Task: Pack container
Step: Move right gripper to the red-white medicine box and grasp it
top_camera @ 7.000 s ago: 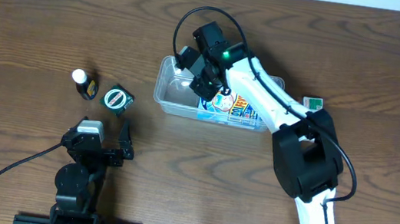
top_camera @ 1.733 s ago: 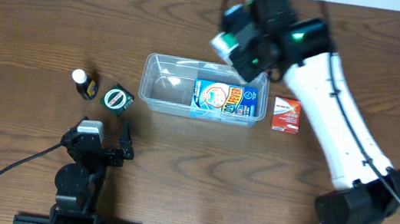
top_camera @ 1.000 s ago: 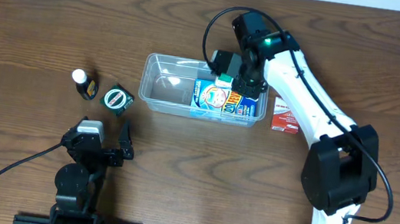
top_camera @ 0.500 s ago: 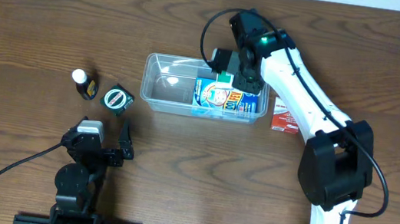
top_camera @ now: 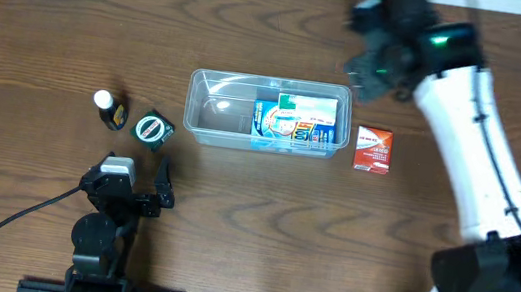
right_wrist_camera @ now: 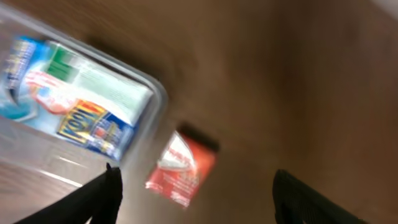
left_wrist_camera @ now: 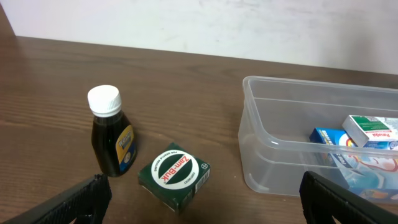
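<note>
The container (top_camera: pixel 215 120) sits lengthwise on the brown wooden table (top_camera: pixel 75 21), and wood grain shows through its see-through left half. Its right half holds a blue printed packet (top_camera: pixel 287 134) lying flat, with a white box with a green stripe (top_camera: pixel 308 109) resting on top of the packet against the far wall.

Just off the container's right end, apart from its wall, a red and white box (top_camera: pixel 373 149) lies flat. Off the left end a dark green box with a round white label (top_camera: pixel 153 129) lies between the container and a small dark bottle with a white cap (top_camera: pixel 110 109), which stands upright just beyond it.

The right gripper (top_camera: pixel 378 61) is blurred and raised above the table past the container's far right corner. In its wrist view its fingers (right_wrist_camera: pixel 106 190) are spread wide with nothing between them, over the red box and the container's corner (right_wrist_camera: pixel 155 99).

The left gripper (left_wrist_camera: pixel 204 186) is raised above the table on the near side of the container's left end. Its fingers are wide apart, and the green box and bottle lie between it and the far edge.
</note>
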Controlling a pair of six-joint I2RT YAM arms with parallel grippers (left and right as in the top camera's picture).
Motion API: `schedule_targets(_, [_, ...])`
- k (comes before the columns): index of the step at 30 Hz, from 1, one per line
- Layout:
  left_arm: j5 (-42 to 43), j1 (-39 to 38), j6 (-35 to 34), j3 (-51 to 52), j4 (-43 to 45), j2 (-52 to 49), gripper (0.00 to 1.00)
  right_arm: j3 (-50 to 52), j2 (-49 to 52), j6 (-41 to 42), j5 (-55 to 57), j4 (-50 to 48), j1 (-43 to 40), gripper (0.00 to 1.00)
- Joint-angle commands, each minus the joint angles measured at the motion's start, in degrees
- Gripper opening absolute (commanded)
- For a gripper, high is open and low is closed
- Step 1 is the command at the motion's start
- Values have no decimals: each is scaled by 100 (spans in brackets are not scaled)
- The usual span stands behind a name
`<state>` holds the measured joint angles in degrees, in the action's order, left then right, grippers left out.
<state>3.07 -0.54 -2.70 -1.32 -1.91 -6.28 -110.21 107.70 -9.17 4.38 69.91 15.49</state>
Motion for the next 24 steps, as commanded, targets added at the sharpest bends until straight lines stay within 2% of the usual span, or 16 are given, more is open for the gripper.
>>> schedule_targets(1, [81, 24, 96, 109, -173, 7, 98, 413, 240, 1685, -621, 284, -697, 74])
schedule_targets(4, [79, 24, 96, 109, -173, 7, 98, 990, 284, 2380, -730, 282, -1051, 75])
schedule_targets(9, [79, 24, 96, 109, -173, 7, 98, 2063, 293, 2518, -1683, -269, -1137, 74])
schedule_targets(17, [79, 26, 96, 109, -173, 7, 98, 3010, 302, 2935, -1471, -1331, -710, 76])
schedule_targets(24, [79, 24, 96, 109, -173, 7, 98, 3333, 616, 3145, -999, -1672, -702, 76])
